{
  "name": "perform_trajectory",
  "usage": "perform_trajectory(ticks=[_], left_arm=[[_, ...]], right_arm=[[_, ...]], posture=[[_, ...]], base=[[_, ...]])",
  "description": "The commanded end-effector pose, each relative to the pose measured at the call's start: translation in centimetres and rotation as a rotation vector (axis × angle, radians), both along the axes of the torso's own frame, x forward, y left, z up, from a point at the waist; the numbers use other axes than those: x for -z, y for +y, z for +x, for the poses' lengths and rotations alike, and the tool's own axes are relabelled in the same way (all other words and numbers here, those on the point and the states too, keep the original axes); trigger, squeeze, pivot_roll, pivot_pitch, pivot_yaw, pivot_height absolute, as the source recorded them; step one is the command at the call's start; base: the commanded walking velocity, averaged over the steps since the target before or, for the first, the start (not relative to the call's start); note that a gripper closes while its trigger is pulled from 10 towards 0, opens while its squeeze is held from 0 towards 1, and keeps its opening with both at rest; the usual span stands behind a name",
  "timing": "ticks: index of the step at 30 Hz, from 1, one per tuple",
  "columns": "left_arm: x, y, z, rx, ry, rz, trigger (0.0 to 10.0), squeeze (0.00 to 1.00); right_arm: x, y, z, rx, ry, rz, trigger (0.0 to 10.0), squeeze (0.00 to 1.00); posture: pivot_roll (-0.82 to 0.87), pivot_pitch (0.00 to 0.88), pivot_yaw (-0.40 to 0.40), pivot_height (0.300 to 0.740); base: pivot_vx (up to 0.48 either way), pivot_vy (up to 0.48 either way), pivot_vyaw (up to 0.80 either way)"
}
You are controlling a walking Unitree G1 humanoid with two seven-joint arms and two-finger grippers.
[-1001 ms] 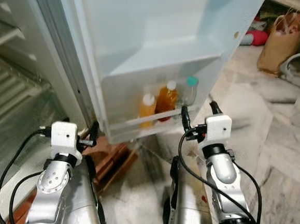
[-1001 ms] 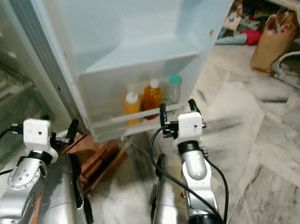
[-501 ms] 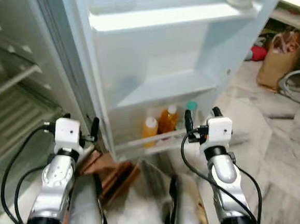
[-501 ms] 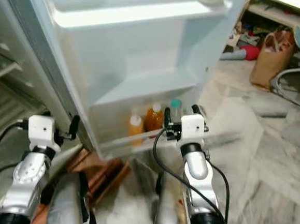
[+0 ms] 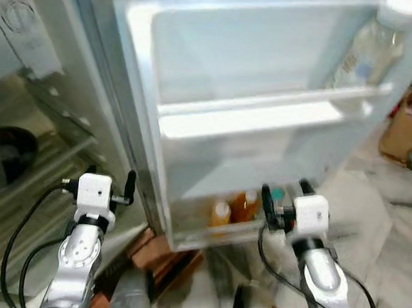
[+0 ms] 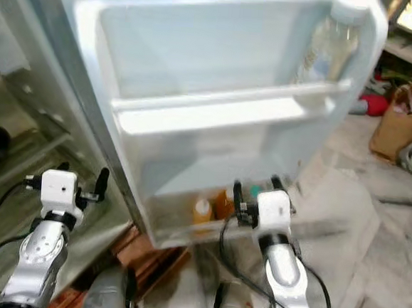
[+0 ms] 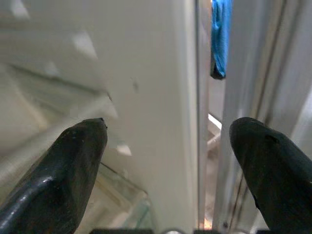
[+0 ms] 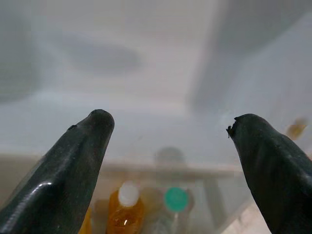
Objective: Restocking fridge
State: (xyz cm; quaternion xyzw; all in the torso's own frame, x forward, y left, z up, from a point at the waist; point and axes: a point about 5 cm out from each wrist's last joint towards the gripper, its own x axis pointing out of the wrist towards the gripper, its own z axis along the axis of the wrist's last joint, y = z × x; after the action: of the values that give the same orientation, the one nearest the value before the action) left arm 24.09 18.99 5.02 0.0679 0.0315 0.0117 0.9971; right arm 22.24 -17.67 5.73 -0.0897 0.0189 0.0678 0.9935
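i see three bottles (image 5: 243, 207) already in the low door shelf (image 5: 207, 229), a water bottle (image 5: 363, 56) up top. both my left gripper (image 7: 165, 146) and right gripper (image 8: 168, 146) are released, empty; i judge more stocking remains.

Count, head views:

- Fridge door (image 5: 269, 80) – 1, open, centre of frame.
- Door shelves – 2: upper shelf (image 5: 281, 103) mid-frame, bottom shelf (image 5: 207, 229) lower centre.
- Clear water bottle (image 5: 367, 52) – 1, upper right, on the upper shelf.
- Bottom-shelf bottles – 3: yellow-orange bottle (image 5: 220, 214), darker orange bottle (image 5: 245, 206), green-capped bottle (image 8: 175, 200). The right wrist view shows the white cap and green cap side by side.
- Grippers – 2, each with 2 black fingers spread apart: left gripper (image 7: 168, 146), right gripper (image 8: 168, 126).
- Brown paper bag (image 6: 400, 130) – 1, right edge, on the floor.
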Motion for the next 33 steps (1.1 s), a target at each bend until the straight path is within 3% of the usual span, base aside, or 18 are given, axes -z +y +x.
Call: perform_trajectory(ticks=[1, 13, 26, 33], left_arm=[[-0.2, 0.0, -0.2, -0.003, -0.013, 0.007, 10.0, 0.0], [0.0, -0.3, -1.0, 0.0, 0.007, 0.005, 10.0, 0.0], [-0.1, -0.3, -0.8, 0.006, 0.012, 0.013, 10.0, 0.0], [-0.1, 0.0, -0.4, -0.004, 0.013, 0.019, 10.0, 0.0]], right_arm=[[-0.7, -0.4, 0.1, 0.006, -0.018, 0.001, 10.0, 0.0], [-0.3, -0.7, -0.3, 0.025, 0.049, 0.02, 10.0, 0.0], [-0.8, -0.3, 0.8, 0.02, 0.043, 0.037, 10.0, 0.0], [-1.1, 1.1, 1.7, 0.0, 0.02, 0.062, 10.0, 0.0]], posture=[[-0.06, 0.0, -0.012, 0.74], [-0.06, 0.0, -0.019, 0.74], [-0.05, 0.0, -0.014, 0.74], [-0.04, 0.0, -0.005, 0.74]], base=[[0.0, 0.0, 0.0], [0.0, 0.0, 0.0], [-0.305, -0.083, 0.0], [-0.3, -0.311, 0.0]])
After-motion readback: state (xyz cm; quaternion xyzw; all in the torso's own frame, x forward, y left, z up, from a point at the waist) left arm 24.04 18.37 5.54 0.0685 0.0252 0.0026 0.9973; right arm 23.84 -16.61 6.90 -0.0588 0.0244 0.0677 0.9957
